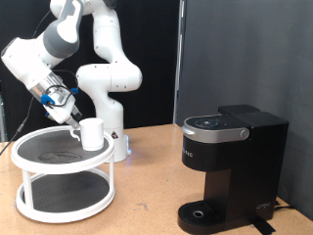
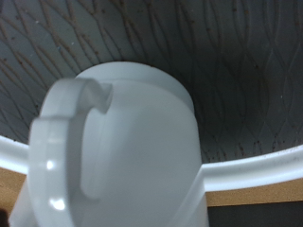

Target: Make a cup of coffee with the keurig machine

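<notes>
The cup [image 1: 92,133] is a small white mug standing upright on the top shelf of a white round two-tier stand [image 1: 61,181], at the exterior view's left. My gripper [image 1: 72,113] hangs just above and to the left of the cup, close to its handle side. In the wrist view the cup [image 2: 133,142] fills the frame with its handle [image 2: 66,142] facing the camera; my fingers do not show there. The keurig machine [image 1: 231,162] stands at the exterior view's right with its lid down and nothing on its round drip base [image 1: 201,212].
The stand's top shelf is a dark mesh [image 2: 237,57] with a white rim [image 2: 256,172]. The white arm base [image 1: 106,98] stands behind the stand. A brown tabletop [image 1: 147,186] lies between the stand and the machine. A black curtain is at the back.
</notes>
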